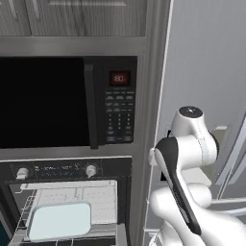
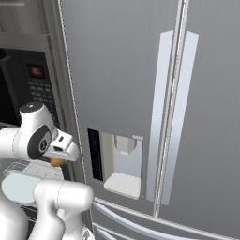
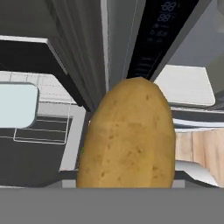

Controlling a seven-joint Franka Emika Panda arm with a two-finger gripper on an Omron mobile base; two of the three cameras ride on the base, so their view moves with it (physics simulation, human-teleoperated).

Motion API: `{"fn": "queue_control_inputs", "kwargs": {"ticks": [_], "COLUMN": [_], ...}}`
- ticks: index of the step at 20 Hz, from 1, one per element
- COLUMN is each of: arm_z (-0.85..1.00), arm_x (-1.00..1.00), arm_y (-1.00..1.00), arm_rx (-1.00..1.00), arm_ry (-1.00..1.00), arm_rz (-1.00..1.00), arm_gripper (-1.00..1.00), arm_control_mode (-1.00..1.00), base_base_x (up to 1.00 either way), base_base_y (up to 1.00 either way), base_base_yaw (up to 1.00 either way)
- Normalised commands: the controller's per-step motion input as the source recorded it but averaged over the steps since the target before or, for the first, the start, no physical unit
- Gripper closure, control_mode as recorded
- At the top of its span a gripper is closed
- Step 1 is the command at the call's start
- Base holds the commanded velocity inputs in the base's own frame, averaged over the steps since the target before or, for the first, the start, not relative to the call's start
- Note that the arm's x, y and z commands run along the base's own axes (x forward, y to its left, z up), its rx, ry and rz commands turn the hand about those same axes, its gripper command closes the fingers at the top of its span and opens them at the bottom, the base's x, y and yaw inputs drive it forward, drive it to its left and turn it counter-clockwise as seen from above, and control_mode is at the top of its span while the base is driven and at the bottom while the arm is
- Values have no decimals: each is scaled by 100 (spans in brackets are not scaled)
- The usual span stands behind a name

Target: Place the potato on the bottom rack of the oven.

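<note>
At the far left of the left base view the oven (image 1: 72,206) stands open beneath the black microwave (image 1: 67,103), its control strip with round silver knobs (image 1: 91,170) sitting just above the pale cavity. Inside, a pale blue-grey tray (image 1: 60,220) rests on a wire rack (image 1: 21,211) in the upper part of the opening; whether this is the bottom rack or one above it cannot be told from here, since the lower part of the cavity is cut off by the edge of the picture. Moving right, a narrow grey cabinet post (image 1: 146,120) separates the oven column from the refrigerator (image 2: 140,93), whose water dispenser (image 2: 119,161) is recessed in the door. The arm (image 1: 185,187) stands folded in front of that post, so the hand is held off to the right of the oven mouth and not yet lined up with it. In the right base view the gripper (image 2: 60,159) points down and toward the oven, and a bit of the potato (image 2: 57,162) shows golden beneath the white hand. The hand view puts the potato (image 3: 127,135) right in front of the lens, standing lengthwise along the fingers, which are closed on its lower end and carry it clear of every surface. It is gripped this way, I judge, so the long body can be slid forward over the rack. The tray (image 3: 15,105) lies off to the left, so the hand probably needs to swing left and drop lower before release.
</note>
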Motion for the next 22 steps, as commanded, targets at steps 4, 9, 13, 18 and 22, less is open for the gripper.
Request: {"fn": "queue_control_inputs", "kwargs": {"ticks": [4, 9, 13, 18, 22], "arm_z": [-3, -30, -51, -83, -70], "arm_x": [-7, -6, 0, 0, 0], "arm_y": [100, 100, 100, 100, 100], "arm_rx": [-2, 0, 0, 0, -1], "arm_ry": [-27, -34, -22, -15, 4], "arm_rz": [0, 0, -1, 4, 4], "arm_gripper": [100, 100, 100, 100, 100], "arm_control_mode": [-100, -100, -100, -100, -100], "base_base_x": [0, 0, 0, 0, 0], "base_base_y": [0, 0, 0, 0, 0], "base_base_yaw": [0, 0, 0, 0, 0]}}
